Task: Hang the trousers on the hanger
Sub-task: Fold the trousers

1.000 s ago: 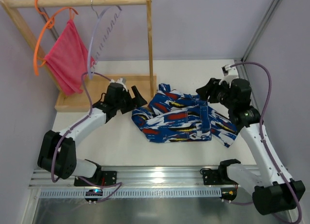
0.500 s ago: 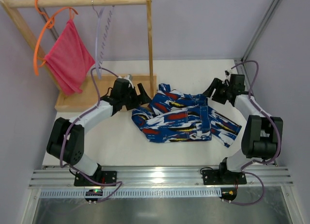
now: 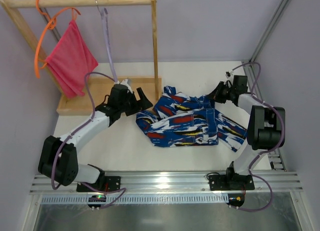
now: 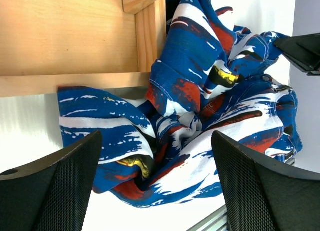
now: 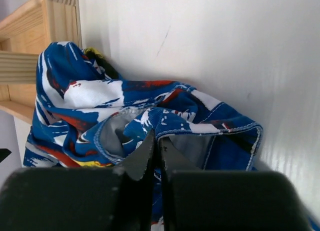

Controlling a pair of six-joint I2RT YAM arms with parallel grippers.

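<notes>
While the trousers [image 3: 185, 123] lie bunched in the middle of the table [image 3: 125, 151], exactly as they lay a second ago, the change is on the right of the frame. The right pincer [image 3: 218, 94] has dropped from a raised pose to the garment's upper right edge, and its fingers have come together. In the right wrist view the tips meet right at the rim of the waistband and appear clamped on it, though the cloth there is too thin to be sure of the bite. I take this as the pickup beginning, with nothing lifted yet.

The left pincer [image 3: 137, 102] has barely shifted. It hovers well above the upper left end of the heap, jaws wide apart and holding nothing, with the print filling the gap between them in the left wrist view.

The hanger [image 3: 106, 38] has swung round on the rail [image 3: 85, 1] at the upper left. It showed its ridged arm before and now hangs nearly edge-on and bare, well apart from the trousers, so the draping is all still to do.

No real container is in view. The nearest thing is the wooden rack, which also carries an orange hanger [image 3: 37, 56] with a pink-red cloth [image 3: 70, 56] on it. Its base board [image 3: 75, 103] touches the trousers' corner.
</notes>
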